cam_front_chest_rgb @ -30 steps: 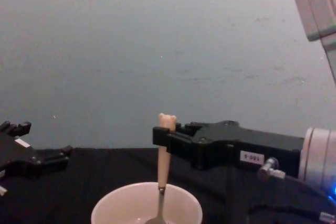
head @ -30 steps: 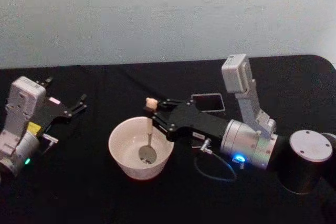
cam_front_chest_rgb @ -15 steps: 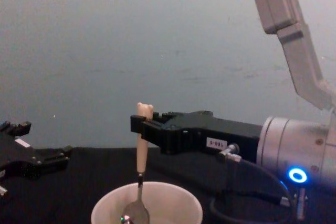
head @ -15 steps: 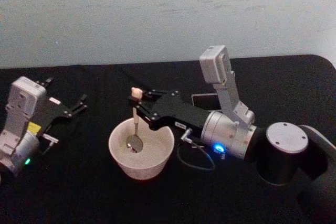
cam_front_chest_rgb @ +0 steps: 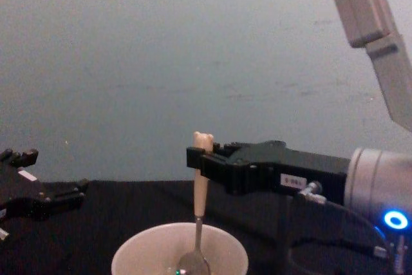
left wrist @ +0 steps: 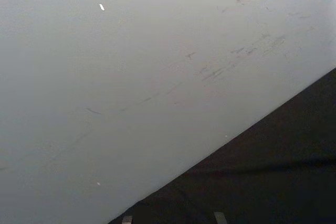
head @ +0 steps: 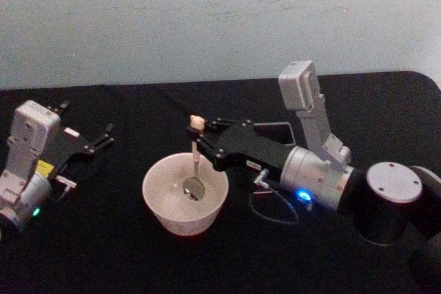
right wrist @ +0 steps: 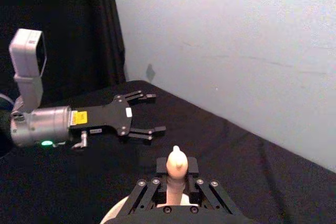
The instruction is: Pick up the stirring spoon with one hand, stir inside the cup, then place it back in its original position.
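Note:
The cream-white cup (head: 160, 200) (cam_front_chest_rgb: 138, 250) sits on the black table in front of me. The stirring spoon (head: 196, 155) (cam_front_chest_rgb: 201, 185) stands upright in it, its metal bowl down inside the cup and its beige bear-head top (right wrist: 176, 162) sticking up. My right gripper (head: 200, 135) (cam_front_chest_rgb: 197, 160) reaches in from the right and is shut on the spoon's beige handle just under the top. Parked at the left of the table, my left gripper (head: 107, 133) (right wrist: 148, 113) hangs open, apart from the cup.
A dark grey square holder (head: 274, 129) stands behind the right arm, partly hidden by it. A cable (head: 272, 215) hangs in a loop from the right wrist. A pale wall (head: 207, 18) runs behind the table's far edge.
The right gripper swung the spoon left across the cup half a second ago and has now brought it back toward the right side. The left arm has not moved.

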Tool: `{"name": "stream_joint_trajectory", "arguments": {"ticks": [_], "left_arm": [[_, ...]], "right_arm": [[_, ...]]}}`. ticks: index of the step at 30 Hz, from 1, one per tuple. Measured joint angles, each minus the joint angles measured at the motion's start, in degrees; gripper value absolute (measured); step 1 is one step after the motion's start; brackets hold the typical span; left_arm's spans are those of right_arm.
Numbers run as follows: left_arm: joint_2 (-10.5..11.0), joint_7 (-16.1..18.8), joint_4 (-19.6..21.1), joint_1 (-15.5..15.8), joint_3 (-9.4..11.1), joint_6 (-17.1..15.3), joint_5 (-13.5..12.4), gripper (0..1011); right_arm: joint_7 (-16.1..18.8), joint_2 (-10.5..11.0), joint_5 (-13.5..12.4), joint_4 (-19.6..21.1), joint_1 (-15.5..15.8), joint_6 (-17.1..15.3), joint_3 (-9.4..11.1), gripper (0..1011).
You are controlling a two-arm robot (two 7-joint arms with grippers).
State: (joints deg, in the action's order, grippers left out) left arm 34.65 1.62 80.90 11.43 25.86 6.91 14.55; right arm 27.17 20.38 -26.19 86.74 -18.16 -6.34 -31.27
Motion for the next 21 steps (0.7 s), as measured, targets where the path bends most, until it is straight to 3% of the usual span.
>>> {"name": "stream_joint_trajectory", "arguments": {"ticks": [12, 16, 21], "left_arm": [[0.00, 0.00, 0.00, 0.00, 0.00, 0.00, 0.00, 1001], [0.00, 0.00, 0.00, 0.00, 0.00, 0.00, 0.00, 1001], [0.00, 0.00, 0.00, 0.00, 0.00, 0.00, 0.00, 1001]], "right_arm": [[-0.19, 1.10, -2.53, 2.80, 1.26, -1.21, 1.23, 212], [-0.77, 1.19, -3.84, 3.56, 1.20, -1.89, 2.15, 212], [-2.51, 1.45, -7.34, 5.35, 1.24, -3.84, 4.72, 212]]}}
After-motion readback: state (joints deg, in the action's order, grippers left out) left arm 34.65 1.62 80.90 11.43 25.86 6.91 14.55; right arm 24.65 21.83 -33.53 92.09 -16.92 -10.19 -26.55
